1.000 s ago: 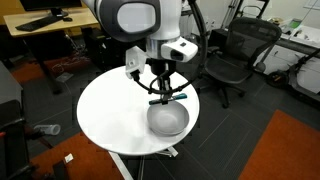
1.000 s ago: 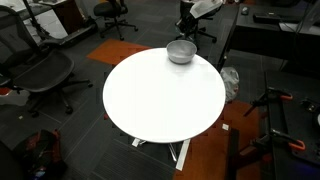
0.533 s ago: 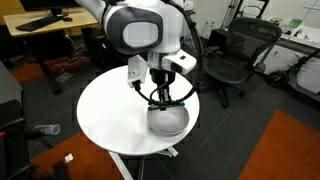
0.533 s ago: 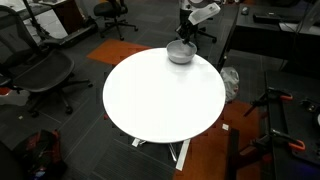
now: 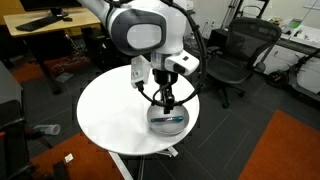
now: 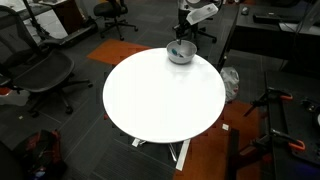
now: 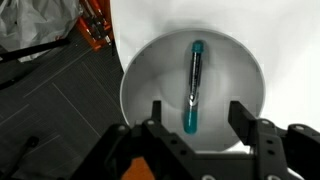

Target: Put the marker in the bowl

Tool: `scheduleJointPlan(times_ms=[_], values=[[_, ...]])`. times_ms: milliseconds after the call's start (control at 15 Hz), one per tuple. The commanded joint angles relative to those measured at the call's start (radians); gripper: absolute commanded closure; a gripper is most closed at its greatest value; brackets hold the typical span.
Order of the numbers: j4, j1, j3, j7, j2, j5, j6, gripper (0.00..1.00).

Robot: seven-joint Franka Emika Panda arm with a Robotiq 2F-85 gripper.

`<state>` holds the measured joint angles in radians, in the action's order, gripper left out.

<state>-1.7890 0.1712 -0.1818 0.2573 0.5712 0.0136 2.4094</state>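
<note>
One marker [image 7: 194, 88] lies loose on the floor of the bowl [image 7: 140, 75], which sits near the worktop [image 5: 105, 110] edge. The hand [image 7: 197, 118] hangs just above, jaws spread wide, holding nothing. The marker looks light, stiff and smooth, so it would probably roll. If regrasped, pinch it mid-barrel, across its width.
</note>
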Motion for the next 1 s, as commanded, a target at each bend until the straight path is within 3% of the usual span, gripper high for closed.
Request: scheduleJointPlan(times_ms=[0, 933], values=[[-0.017, -0.003, -0.003, -0.017, -0.053, -0.017, -0.026, 0.0], [-0.335, -0.025, 0.02, -0.153, -0.465, 0.0, -0.022, 0.0]])
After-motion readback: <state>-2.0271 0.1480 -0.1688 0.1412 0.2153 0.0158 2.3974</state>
